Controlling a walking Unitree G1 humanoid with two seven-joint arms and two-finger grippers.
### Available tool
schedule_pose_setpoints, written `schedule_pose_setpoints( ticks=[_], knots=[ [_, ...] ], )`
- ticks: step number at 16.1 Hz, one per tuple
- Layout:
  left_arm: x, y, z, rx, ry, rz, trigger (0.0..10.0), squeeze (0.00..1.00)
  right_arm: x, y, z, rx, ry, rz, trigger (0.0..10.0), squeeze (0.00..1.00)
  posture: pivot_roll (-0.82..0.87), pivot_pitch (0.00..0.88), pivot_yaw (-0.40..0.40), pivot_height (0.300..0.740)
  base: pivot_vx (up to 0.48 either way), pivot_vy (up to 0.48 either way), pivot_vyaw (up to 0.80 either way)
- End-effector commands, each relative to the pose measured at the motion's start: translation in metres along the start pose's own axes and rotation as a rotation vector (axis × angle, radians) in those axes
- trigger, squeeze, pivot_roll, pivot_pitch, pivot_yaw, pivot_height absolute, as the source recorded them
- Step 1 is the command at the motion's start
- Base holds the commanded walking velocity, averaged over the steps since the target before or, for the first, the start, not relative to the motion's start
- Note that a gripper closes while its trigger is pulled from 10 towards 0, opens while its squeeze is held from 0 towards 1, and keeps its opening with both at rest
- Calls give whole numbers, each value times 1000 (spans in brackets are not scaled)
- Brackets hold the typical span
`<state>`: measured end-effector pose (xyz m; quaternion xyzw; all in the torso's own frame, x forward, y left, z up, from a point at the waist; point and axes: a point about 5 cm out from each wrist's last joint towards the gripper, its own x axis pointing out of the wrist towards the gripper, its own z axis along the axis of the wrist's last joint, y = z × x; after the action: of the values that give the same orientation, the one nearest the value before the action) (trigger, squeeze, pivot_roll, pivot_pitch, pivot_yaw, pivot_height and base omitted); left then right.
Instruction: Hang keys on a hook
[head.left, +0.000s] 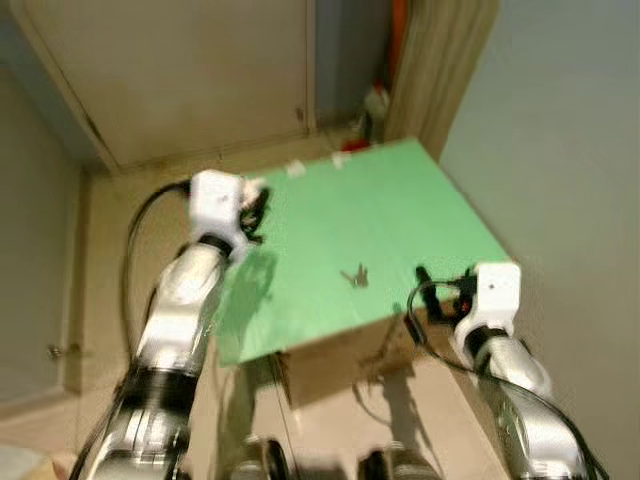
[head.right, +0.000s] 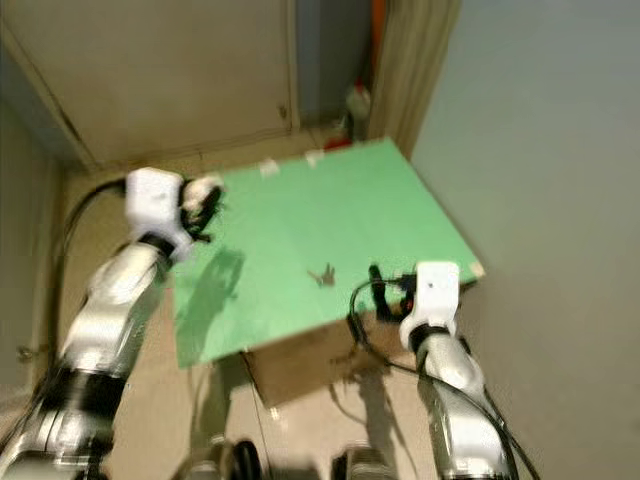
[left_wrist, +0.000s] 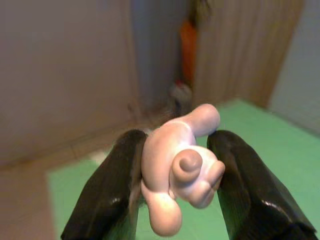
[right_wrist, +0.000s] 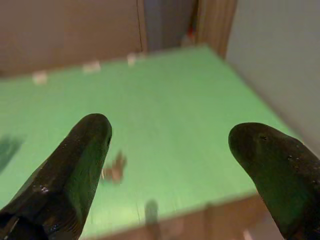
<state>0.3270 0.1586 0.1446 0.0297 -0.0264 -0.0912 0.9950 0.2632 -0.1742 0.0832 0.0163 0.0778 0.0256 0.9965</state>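
A: What is the left pincer (left_wrist: 172, 200) doing?

B: Its two long black fingers (left_wrist: 107, 195) are clamped on a pale pink, rounded hook-shaped piece (left_wrist: 180, 167) with a curled knob on its front. In the head views that pincer (head.left: 252, 212) hangs over the far-left corner of the flat green surface (head.left: 400, 205), which lies on top of a brown cardboard box (head.left: 345, 362).

A: And the right pincer (right_wrist: 170, 145)?

B: It stands spread wide with nothing between its fingers (right_wrist: 75, 170). It is held well above the near-right edge of the green surface, pointing in over it; in the head view it (head.left: 425, 280) is just at that edge.

A: Where are the keys?

B: A small dark bunch of keys (head.left: 354, 276) lies flat on the green surface, just ahead of the right pincer and towards its left side. In the right wrist view the bunch (right_wrist: 116, 168) shows blurred, beside the left-hand fingertip. It is well apart from the left pincer and the pink hook piece, with bare green between them.

A: Anything else around?

B: Small pale tags (head.left: 295, 169) sit along the far edge of the surface. Beyond it are a beige door (head.left: 190, 70), a ribbed tan curtain (head.left: 440, 70), and a blurred orange and white object (head.left: 378, 100) on the floor in the corner. A grey wall (head.left: 570, 150) runs along the right pincer's outer side.
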Motion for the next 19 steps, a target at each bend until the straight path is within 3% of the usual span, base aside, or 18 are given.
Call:
schedule_pose_setpoints(
  ticks=[1, 4, 5, 7, 8, 9, 14, 19],
  knots=[
    [-11, 4, -5, -17, 10, 43, 0, 0, -1, -4, 1, 1, -17, -22, 10000, 0, -113, 0, 28, 740, 0, 0, 0],
    [-56, -16, -27, 124, 22, -39, 0, 0, -15, -13, 12, 45, -152, -45, 10000, 0, -117, 0, 25, 740, 0, 0, 0],
    [-61, -19, -28, 150, 26, -60, 0, 0, -18, -14, 13, 49, -168, -50, 10000, 0, -117, 0, 25, 740, 0, 0, 0],
    [-67, -29, -42, 108, 98, -108, 0, 0, -27, -15, 4, 57, -159, -56, 10000, 0, -124, 0, 29, 740, 0, 0, 0],
    [-65, -31, -42, 102, 102, -110, 3608, 0, -27, -14, 1, 39, -152, -49, 10000, 0, -128, 0, 33, 740, 0, 0, 0],
    [-64, -30, -42, 103, 111, -103, 10000, 0, -26, -13, 1, 37, -154, -48, 10000, 0, -129, 0, 34, 740, 0, 0, 0],
    [-52, -31, -35, 89, 84, -117, 10000, 0, -23, -2, -1, 37, -153, -30, 10000, 0, -149, 0, 57, 740, 0, 0, 0],
    [-38, -33, -36, 88, 101, -105, 10000, 0, -18, -6, -3, 35, -132, -34, 10000, 0, -156, 0, 61, 740, 0, 0, 0]
  ],
)
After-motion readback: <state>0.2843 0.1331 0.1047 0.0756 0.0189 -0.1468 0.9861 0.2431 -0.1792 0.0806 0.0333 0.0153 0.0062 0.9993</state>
